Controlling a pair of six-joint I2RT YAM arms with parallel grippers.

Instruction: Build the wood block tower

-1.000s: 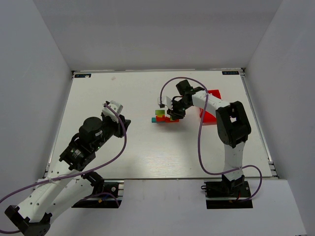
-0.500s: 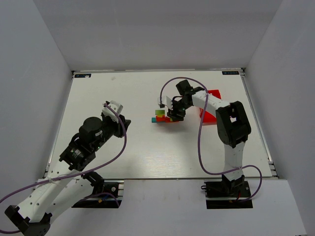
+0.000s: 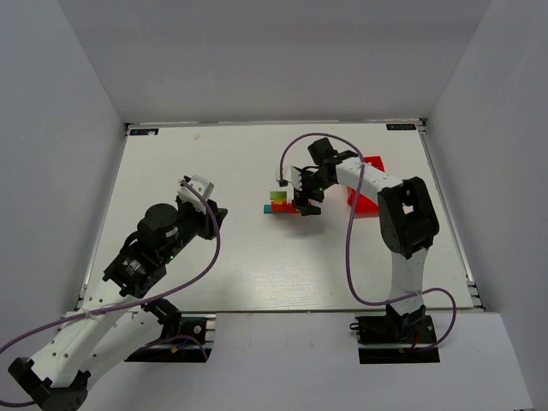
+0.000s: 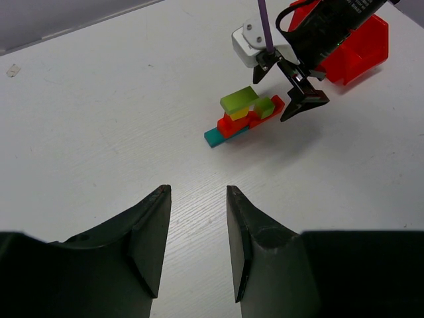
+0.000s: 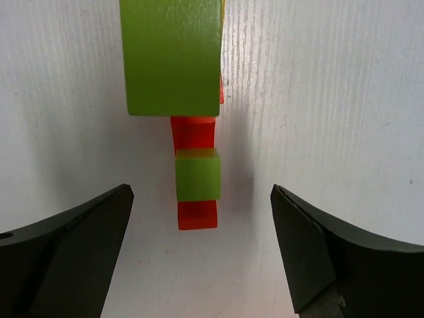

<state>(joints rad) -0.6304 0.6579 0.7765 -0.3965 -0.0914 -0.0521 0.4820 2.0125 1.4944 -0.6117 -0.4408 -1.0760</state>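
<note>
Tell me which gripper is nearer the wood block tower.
Right. The right gripper hangs open over the right end of the wood block tower; the left gripper, also open, is far off to its left.

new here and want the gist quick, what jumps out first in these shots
The wood block tower, a low stack in teal, red and lime green, stands out near the middle of the white table. The right gripper hangs open just over its end, and a red bin sits right beside that arm.
</note>
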